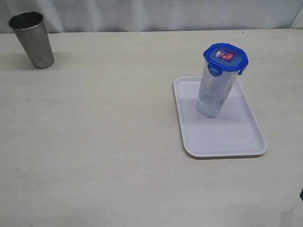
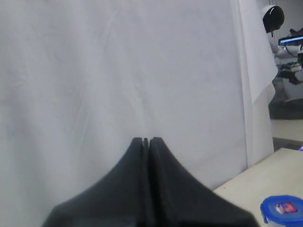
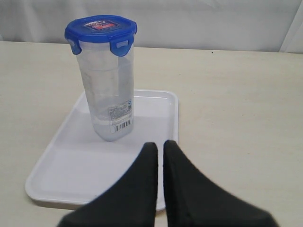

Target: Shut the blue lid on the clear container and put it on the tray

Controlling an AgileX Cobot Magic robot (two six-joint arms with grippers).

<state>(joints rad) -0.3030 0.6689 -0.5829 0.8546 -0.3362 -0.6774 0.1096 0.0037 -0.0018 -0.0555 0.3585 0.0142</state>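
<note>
The clear container stands upright on the white tray, toward its far end, with the blue lid sitting on top of it and its flaps down. The right wrist view shows the same container, lid and tray. My right gripper is shut and empty, hovering beyond the tray's near right corner, apart from the container. My left gripper is shut and empty, raised and facing the white backdrop; the lid shows at that view's corner. Neither gripper appears in the exterior view.
A grey tapered metal cup stands at the far left of the beige table. A white curtain backs the table. Lab equipment shows beyond the curtain's edge.
</note>
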